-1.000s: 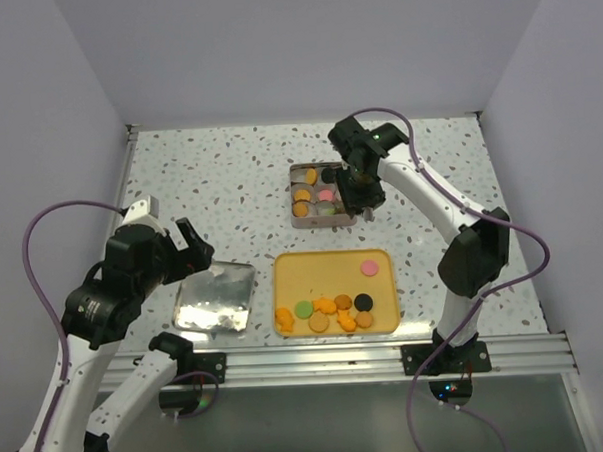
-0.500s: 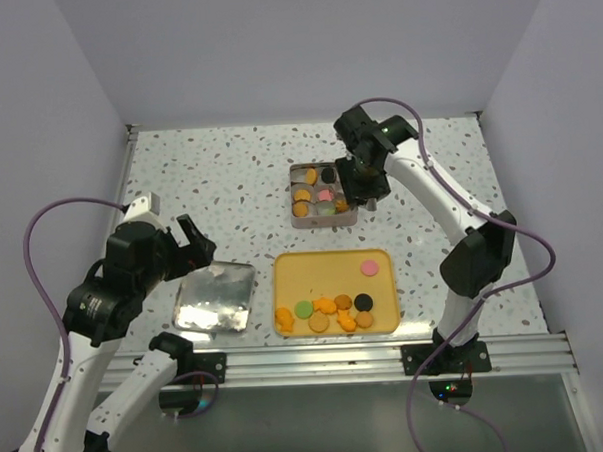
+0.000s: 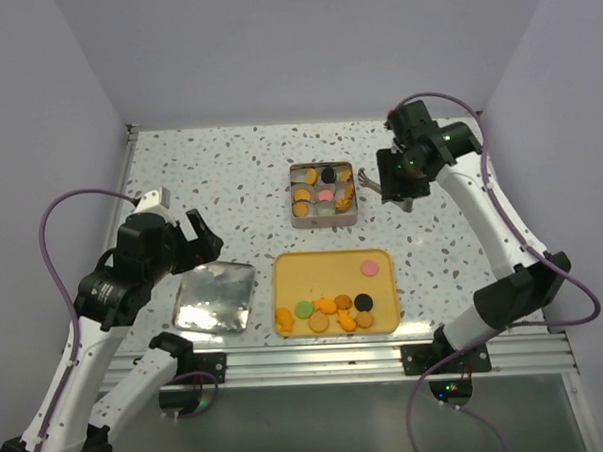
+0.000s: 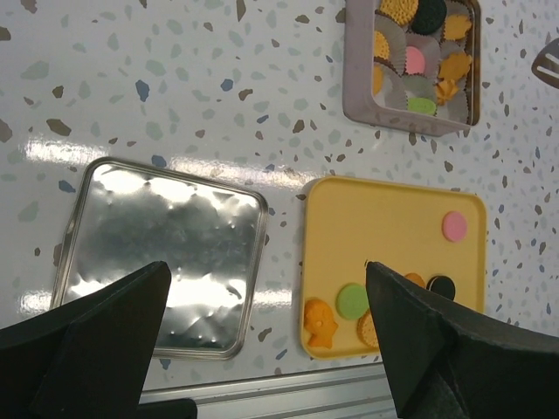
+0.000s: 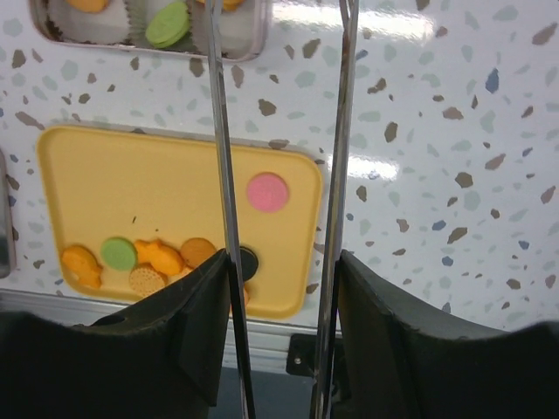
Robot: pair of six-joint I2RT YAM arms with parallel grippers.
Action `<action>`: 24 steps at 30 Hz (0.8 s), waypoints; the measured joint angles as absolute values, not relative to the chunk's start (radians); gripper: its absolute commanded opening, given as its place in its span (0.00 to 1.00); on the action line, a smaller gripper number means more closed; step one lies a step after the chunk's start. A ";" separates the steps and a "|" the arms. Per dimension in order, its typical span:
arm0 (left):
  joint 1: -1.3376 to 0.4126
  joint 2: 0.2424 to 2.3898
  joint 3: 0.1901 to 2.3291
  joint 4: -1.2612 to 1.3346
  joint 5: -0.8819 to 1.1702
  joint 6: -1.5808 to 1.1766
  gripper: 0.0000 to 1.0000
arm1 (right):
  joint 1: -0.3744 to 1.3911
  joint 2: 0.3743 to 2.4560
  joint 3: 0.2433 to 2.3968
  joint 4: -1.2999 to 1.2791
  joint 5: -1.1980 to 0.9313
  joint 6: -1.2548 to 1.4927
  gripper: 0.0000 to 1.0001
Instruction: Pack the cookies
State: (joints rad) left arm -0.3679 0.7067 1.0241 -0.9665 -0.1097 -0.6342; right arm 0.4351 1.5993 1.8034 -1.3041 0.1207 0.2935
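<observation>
On speckled table (image 3: pixel 229 169): right hand (image 3: pixel 395 190) holding metal tongs; best centred squarely over one tray (image 3: pixel 284 272) cookie (image 3: pixel 368 269) before pinching.

In the right wrist view, the tin (image 5: pixel 148 39) is cut off by the top edge, showing only its lower rim and a green cookie (image 5: pixel 168 24), and the tongs in the right gripper (image 5: pixel 281 175) cross the yellow tray (image 5: pixel 96 183) and hide part of the black cookie (image 5: pixel 247 264). In the left wrist view, the left gripper's (image 4: pixel 262 340) fingertips run off the bottom edge and cover the lid's (image 4: pixel 162 253) lower-left corner and some cookies at the tray's near edge. From the top camera, the cookies (image 3: pixel 320 193) in the tin are large enough to tell their shapes.
</observation>
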 measured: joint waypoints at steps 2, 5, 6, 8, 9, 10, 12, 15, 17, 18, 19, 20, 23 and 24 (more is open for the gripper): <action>-0.368 0.714 1.024 -0.955 -0.105 -0.634 1.00 | 0.346 1.542 1.726 -1.281 0.095 0.290 0.52; -0.368 0.716 1.024 -0.942 -0.096 -0.634 1.00 | 0.208 1.504 1.621 -1.237 0.066 0.286 0.52; -0.368 0.716 1.024 -0.939 -0.091 -0.635 1.00 | 0.176 1.503 1.591 -1.221 0.061 0.286 0.52; -0.368 0.716 1.024 -0.935 -0.086 -0.635 1.00 | 0.143 1.507 1.523 -1.179 0.056 0.285 0.52; -0.368 0.716 1.024 -0.935 -0.084 -0.635 1.00 | 0.138 1.510 1.496 -1.164 0.052 0.286 0.52; -0.368 0.716 1.024 -0.935 -0.083 -0.635 1.00 | 0.135 1.516 1.468 -1.150 0.047 0.285 0.51; -0.368 0.715 1.024 -0.936 -0.082 -0.635 1.00 | 0.125 1.536 1.425 -1.121 0.033 0.286 0.52; -0.368 0.706 1.024 -0.937 -0.082 -0.635 1.00 | 0.112 1.573 1.382 -1.072 0.027 0.287 0.52; -0.368 0.698 1.024 -0.938 -0.082 -0.636 1.00 | 0.104 1.592 1.367 -1.039 0.027 0.287 0.52; -0.368 0.691 1.024 -0.940 -0.082 -0.636 1.00 | 0.103 1.597 1.362 -1.027 0.027 0.287 0.52; -0.368 0.683 1.024 -0.944 -0.083 -0.641 1.00 | 0.099 1.604 1.354 -1.011 0.027 0.286 0.52; -0.368 0.674 1.024 -0.948 -0.083 -0.643 1.00 | 0.097 1.609 1.343 -0.997 0.027 0.286 0.53; -0.368 0.648 1.024 -0.959 -0.088 -0.646 1.00 | 0.097 1.626 1.293 -0.959 0.025 0.286 0.55; -0.368 0.642 1.024 -0.963 -0.089 -0.647 1.00 | 0.097 1.634 1.273 -0.948 0.025 0.286 0.56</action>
State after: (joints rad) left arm -0.3679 0.6418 1.0241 -0.9627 -0.0895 -0.6472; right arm 0.0971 1.6337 1.2728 -0.9478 0.0250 0.2859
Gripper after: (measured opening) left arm 0.997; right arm 0.539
